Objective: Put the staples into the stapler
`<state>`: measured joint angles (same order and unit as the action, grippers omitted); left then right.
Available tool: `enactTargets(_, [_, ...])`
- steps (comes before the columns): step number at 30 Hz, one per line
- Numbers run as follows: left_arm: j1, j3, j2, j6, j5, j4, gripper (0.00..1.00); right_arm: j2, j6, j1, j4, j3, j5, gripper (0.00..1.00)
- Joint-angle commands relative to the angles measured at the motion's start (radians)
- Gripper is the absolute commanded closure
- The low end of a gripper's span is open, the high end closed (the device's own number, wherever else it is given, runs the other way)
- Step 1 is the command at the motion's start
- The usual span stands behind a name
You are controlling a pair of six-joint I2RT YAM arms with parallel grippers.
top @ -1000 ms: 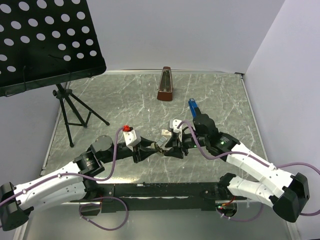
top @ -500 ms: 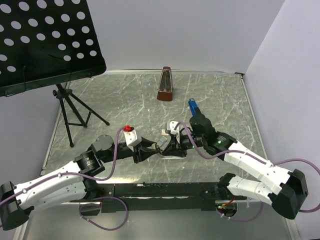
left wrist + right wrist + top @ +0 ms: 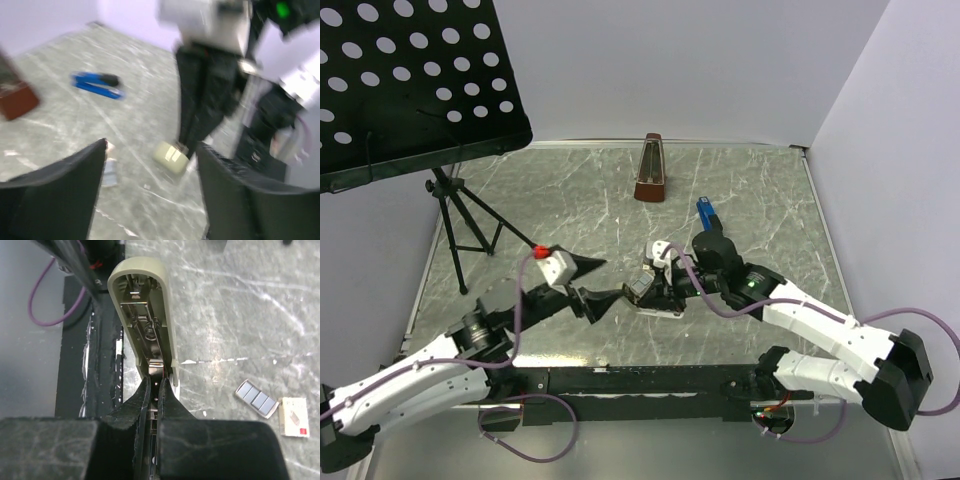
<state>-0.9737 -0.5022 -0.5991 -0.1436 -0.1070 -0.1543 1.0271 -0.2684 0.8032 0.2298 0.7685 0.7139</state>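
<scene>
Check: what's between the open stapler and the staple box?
A grey staple strip lies between the stapler and the box; the right wrist view shows it.

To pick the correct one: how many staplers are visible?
2. The beige stapler, opened, is in the right tool; the blue stapler lies farther back on the table.

No legible text or labels

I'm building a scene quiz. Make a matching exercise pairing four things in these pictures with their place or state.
1 cream stapler
2 blue stapler
3 metronome
4 left end effector

A open, holding nothing
B upright, at the far end
C hinged open, pinched by the right end effector
D lying flat, ungripped

Pairs: 1-C, 2-D, 3-B, 4-A
</scene>
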Motion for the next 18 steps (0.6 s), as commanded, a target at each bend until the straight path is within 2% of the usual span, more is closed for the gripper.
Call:
enactTargets(1, [0.006,-0.059,0.111,-0.010,0.242,0.053,0.12,0.048,0.053,0.037,-0.119,0.026,-0.086,1.00])
enactTargets(6, [0.006,-0.116,0.232,0.013,0.442,0.183,0.01,0.169,0.135,0.099,-0.302,0.009,-0.217,1.00])
enactTargets(11, [0.006,-0.144,0.298,0.045,0.579,0.263,0.01,0.353,0.233,0.189,-0.510,0.021,-0.373,1.00])
enactTargets(15, [0.006,-0.115,0.340,0.021,0.676,0.254,0.01,0.496,0.265,0.237,-0.679,0.038,-0.525,1.00])
enactTargets(18, [0.013,-0.070,0.364,0.018,0.713,0.225,0.01,0.582,0.302,0.249,-0.777,0.043,-0.577,1.00])
